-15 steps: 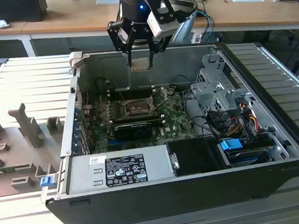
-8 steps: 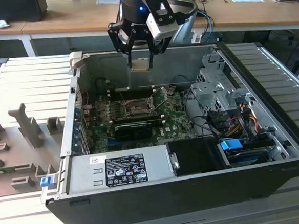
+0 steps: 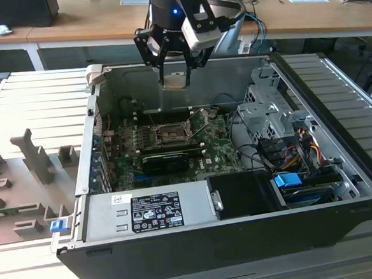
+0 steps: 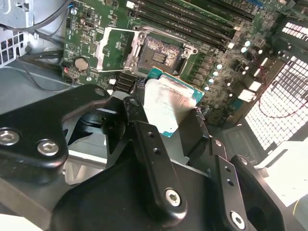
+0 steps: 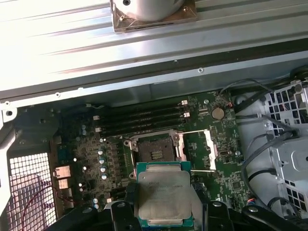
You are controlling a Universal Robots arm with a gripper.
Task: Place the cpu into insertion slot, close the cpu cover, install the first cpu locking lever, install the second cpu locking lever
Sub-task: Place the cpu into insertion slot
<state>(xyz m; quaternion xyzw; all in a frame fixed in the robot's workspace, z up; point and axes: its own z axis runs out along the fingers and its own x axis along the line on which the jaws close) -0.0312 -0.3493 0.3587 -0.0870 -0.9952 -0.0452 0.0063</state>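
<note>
A computer case [image 3: 244, 241] lay opened on a slatted bench [image 3: 36, 99]. Upper centre of the exterior view, the cpu [image 3: 173, 81] was clamped edgewise in the gripper [image 3: 175, 84]. Judged light, stiff, fragile: edges only.

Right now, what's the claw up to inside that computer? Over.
Claw shut on the cpu, hanging above the open case. Insertion slot bare, cpu cover swung open. Nothing seen between chip and slot.

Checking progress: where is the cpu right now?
The cpu is gripped in the claw, raised above the open case in the exterior view; both wrist views show the insertion slot just beyond it, empty.
</note>
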